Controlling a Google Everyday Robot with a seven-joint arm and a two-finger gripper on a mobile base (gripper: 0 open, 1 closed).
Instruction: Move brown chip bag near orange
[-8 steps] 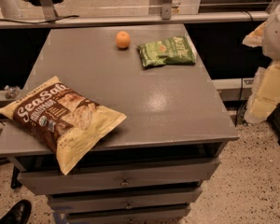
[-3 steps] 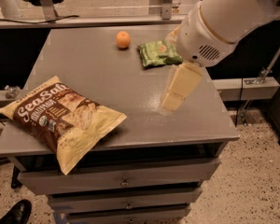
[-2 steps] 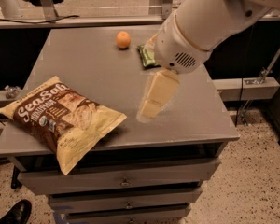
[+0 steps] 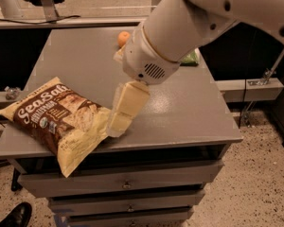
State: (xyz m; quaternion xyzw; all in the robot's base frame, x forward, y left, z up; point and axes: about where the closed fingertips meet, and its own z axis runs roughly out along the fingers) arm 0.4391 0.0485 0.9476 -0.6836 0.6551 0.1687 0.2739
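Note:
The brown chip bag [image 4: 54, 117] lies flat on the front left corner of the grey table [image 4: 189, 112], its pale lower end hanging over the front edge. The orange [image 4: 123, 38] sits at the far middle of the table, partly hidden behind my arm. My gripper [image 4: 116, 126] points down at the bag's right edge, still well above it. The big white arm reaches in from the upper right.
A green chip bag [image 4: 192, 58] lies at the far right of the table, mostly hidden by my arm. The table has drawers [image 4: 128, 184] below its front edge. A dark shoe [image 4: 13, 216] is on the floor at lower left.
My arm has swung in from the right and moved left and forward across the table, bringing the gripper toward the brown bag's right edge. The bag and orange have not moved.

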